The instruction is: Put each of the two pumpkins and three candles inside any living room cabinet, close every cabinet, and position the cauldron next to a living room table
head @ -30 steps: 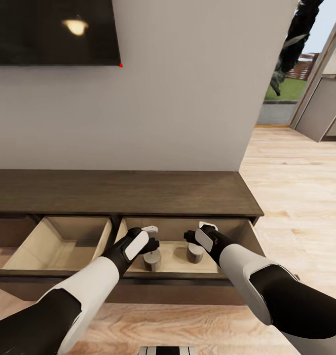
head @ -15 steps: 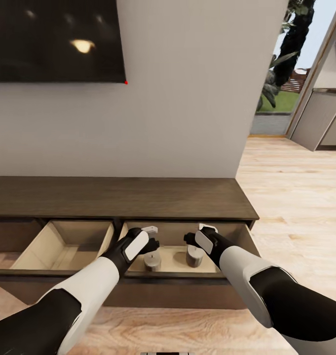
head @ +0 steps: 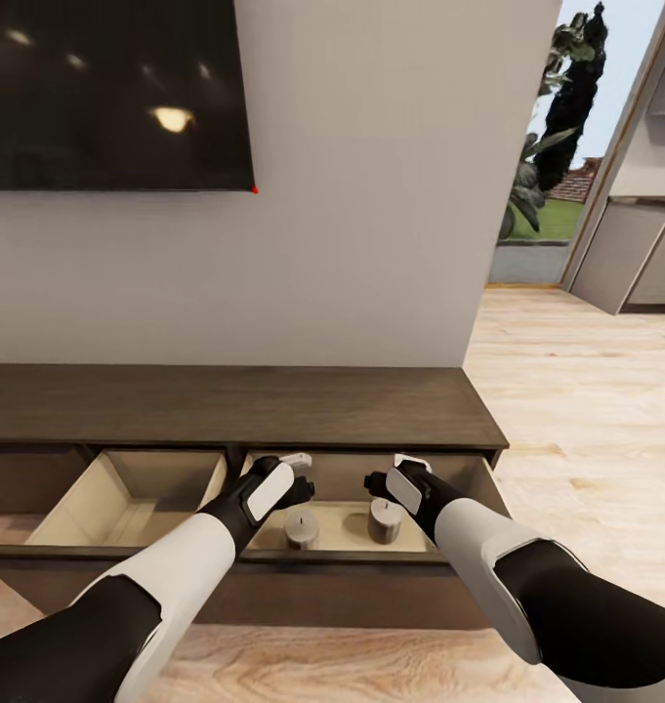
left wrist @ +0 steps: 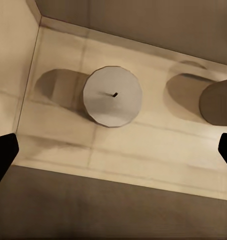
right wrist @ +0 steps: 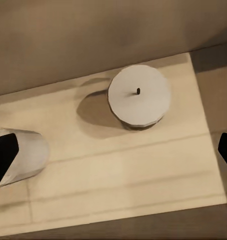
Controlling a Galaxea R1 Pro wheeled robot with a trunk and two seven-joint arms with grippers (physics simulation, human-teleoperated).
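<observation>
Head view, lower centre: two candles standing inside open cabinet drawer; both grippers above, fingers spread, empty. Left: third candle, pumpkins, closing drawers, cauldron.

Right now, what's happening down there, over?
Left gripper and right gripper open, empty. Two candles standing in the open cabinet drawer. Nothing blocking.

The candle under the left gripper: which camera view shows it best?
The left wrist view: the candle is seen from above, whole, with its wick. The head view shows it small in the open drawer. In the right wrist view, it is cut off by the edge.
</observation>
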